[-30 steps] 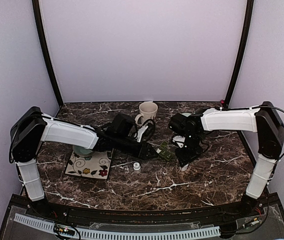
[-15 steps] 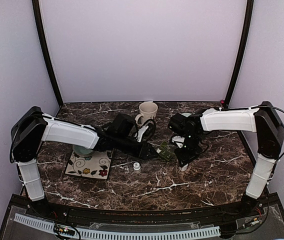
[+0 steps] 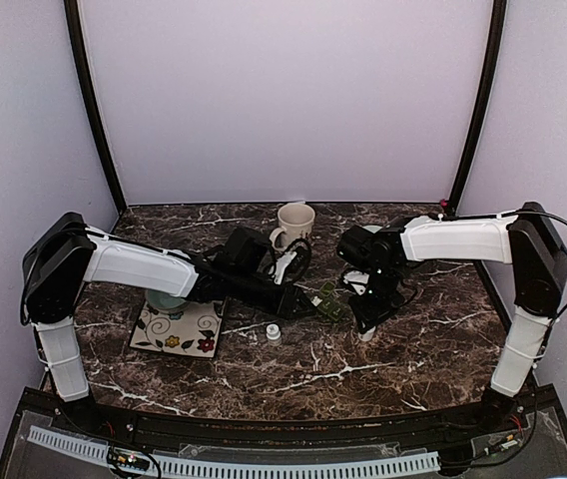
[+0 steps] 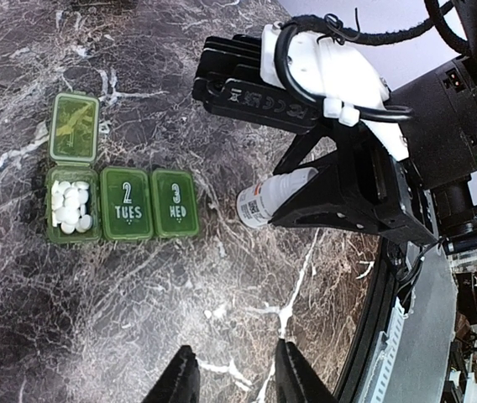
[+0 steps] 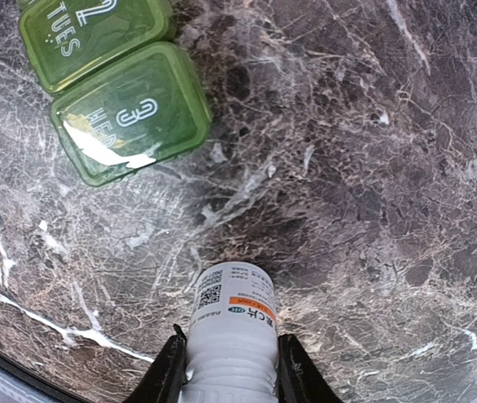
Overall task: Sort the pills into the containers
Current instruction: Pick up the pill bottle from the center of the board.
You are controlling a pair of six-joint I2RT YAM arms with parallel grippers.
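Observation:
The containers are a dark green pill box point(image 4: 125, 206) of three joined compartments on the marble table. Its first compartment stands with the lid point(image 4: 75, 126) flipped back and white pills point(image 4: 70, 206) inside. The ones marked 2 TUES and 3 WED point(image 5: 129, 113) are closed. My right gripper point(image 5: 226, 374) is shut on a white pill bottle point(image 5: 232, 323), which hangs upright just right of the box point(image 3: 329, 300) with its base close to the table. My left gripper point(image 4: 237, 378) hovers open over bare marble near the box, nothing between its fingers.
A white bottle cap point(image 3: 274, 332) lies in front of the left arm. A cream mug point(image 3: 294, 224) stands at the back centre. A flowered tile point(image 3: 179, 329) with a teal cup point(image 3: 167, 299) on it sits at the left, under the left arm.

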